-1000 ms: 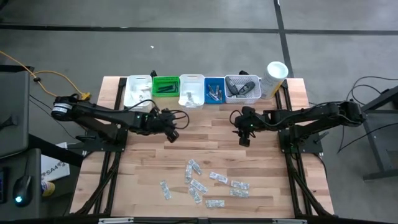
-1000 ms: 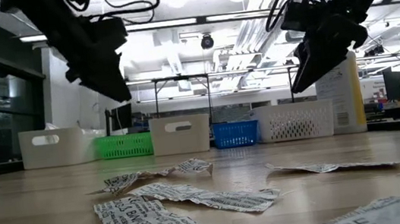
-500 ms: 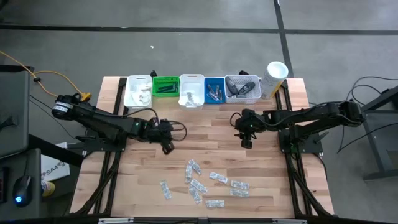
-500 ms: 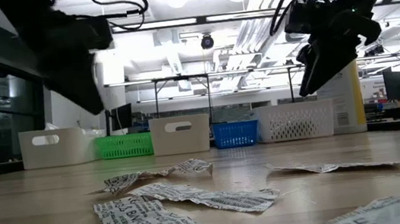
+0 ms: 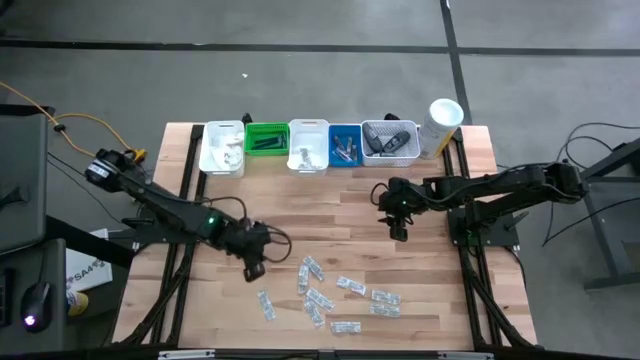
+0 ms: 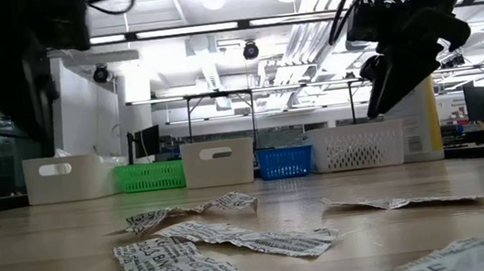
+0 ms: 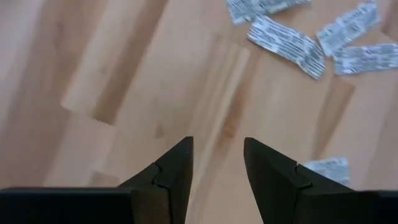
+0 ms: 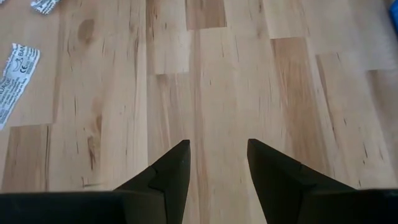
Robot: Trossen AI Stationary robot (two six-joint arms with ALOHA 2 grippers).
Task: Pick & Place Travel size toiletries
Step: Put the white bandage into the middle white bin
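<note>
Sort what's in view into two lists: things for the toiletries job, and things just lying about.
For the job:
- sachets scattered on the table
- row of bins along the far edge
- left gripper, open, beside the sachets
- right gripper, open, over bare wood

Lying about:
- tall white canister beside the bins

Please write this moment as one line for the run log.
left gripper: open, empty, near sachets | right gripper: open, empty, mid-table | bins: back edge

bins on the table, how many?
5, in a row along the far edge: white bin, green bin, second white bin, blue bin, white mesh bin. None seem hidden.
</note>
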